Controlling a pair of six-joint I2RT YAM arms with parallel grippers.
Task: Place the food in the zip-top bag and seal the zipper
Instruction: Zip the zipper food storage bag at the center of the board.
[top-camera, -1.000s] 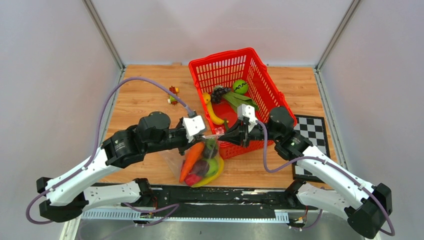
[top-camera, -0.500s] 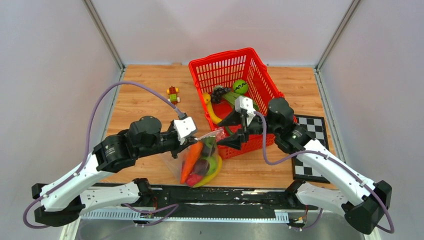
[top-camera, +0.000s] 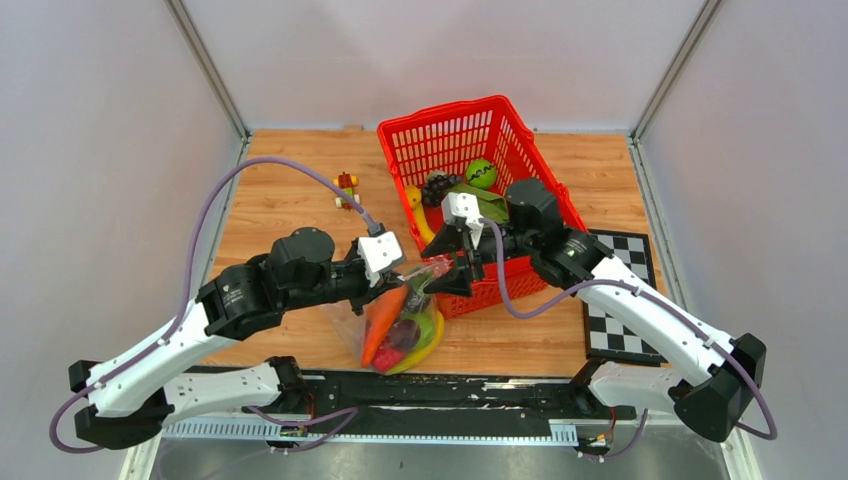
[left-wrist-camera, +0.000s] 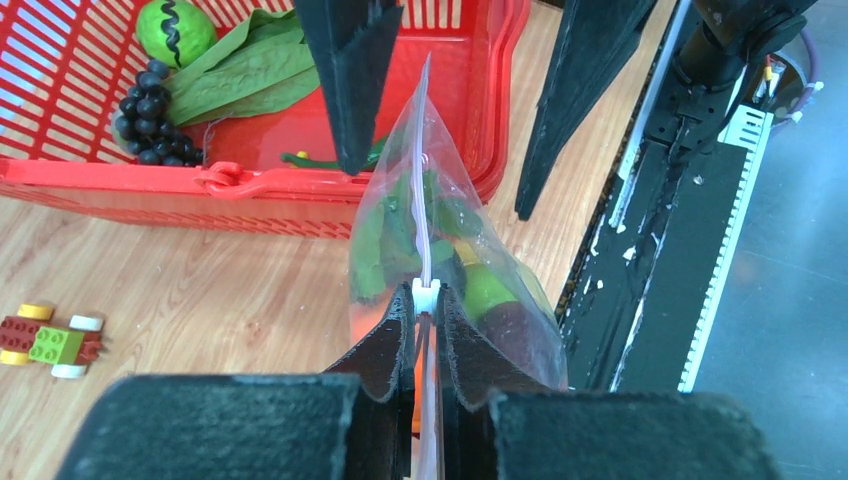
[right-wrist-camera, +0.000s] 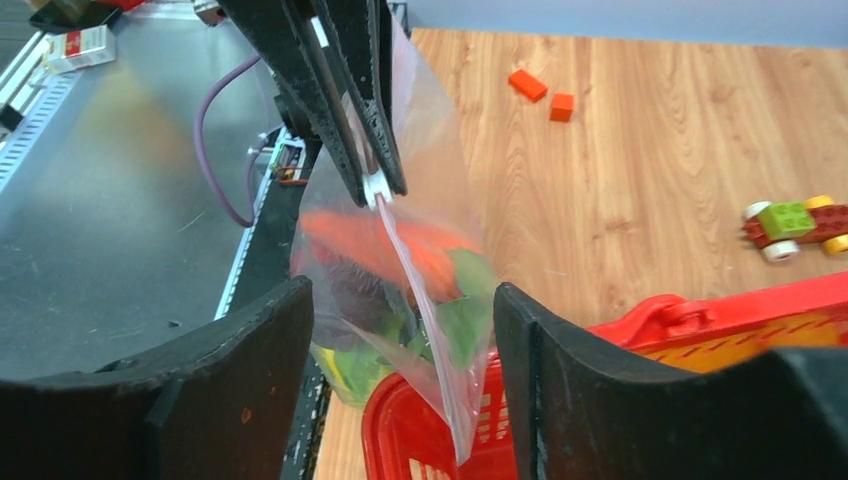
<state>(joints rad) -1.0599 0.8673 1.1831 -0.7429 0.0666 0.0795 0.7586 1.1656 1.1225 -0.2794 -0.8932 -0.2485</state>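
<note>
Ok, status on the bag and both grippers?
Left gripper shut on zipper. Right gripper open, astride zip-top bag, not gripping. Red basket alongside.

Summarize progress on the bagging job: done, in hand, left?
Done: carrot and other pieces sit in the zip-top bag. In hand: left end effector is shut on the zipper; right end effector is open, straddling the bag's far corner. Left: grapes, watermelon and a banana lie in the basket; whether the seal is complete is unclear.

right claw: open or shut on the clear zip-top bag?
Open. The right claw is spread wide; the clear crinkly plastic zip-top bag hangs between its sides, not pinched.
</note>
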